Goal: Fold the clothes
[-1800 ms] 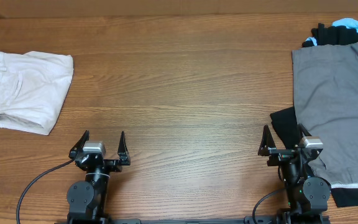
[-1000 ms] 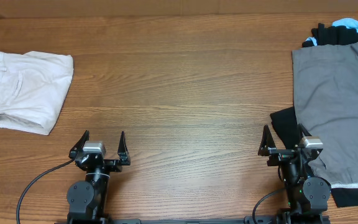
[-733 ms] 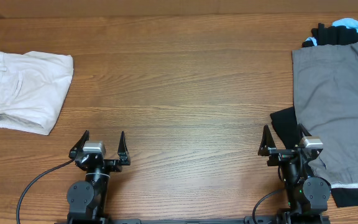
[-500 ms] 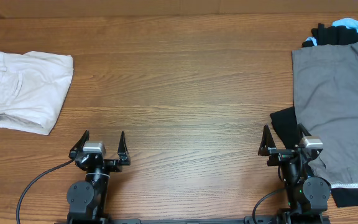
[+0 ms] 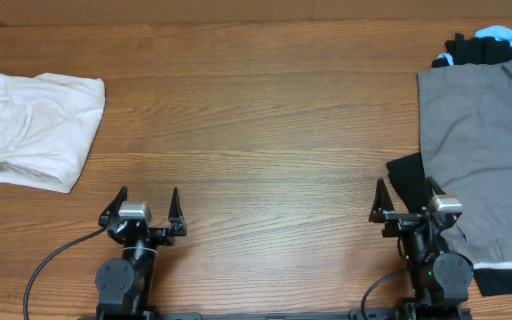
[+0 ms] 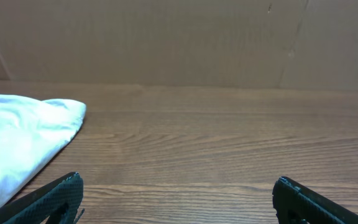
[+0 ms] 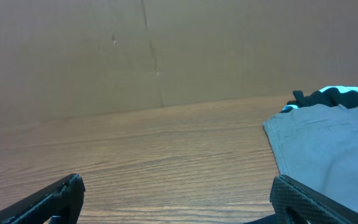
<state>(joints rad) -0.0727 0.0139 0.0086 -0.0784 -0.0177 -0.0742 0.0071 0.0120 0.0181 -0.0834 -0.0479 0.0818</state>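
At the near edge of the brown wood-grain desk [image 5: 265, 116], the left end effector [image 5: 146, 203] and the right end effector [image 5: 405, 197] each have their fingers spread apart, gripping nothing. Folded cream-white shorts [image 5: 36, 129] lie at the far left, well apart from both. Flat grey cotton shorts [image 5: 483, 133] lie at the right edge over black garments [image 5: 405, 182], just beside the right end effector, with a light blue cloth [image 5: 508, 34] peeking out behind.

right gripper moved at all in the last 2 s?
No. The right gripper sits at the same spot beside the grey shorts' left edge in every overhead frame.
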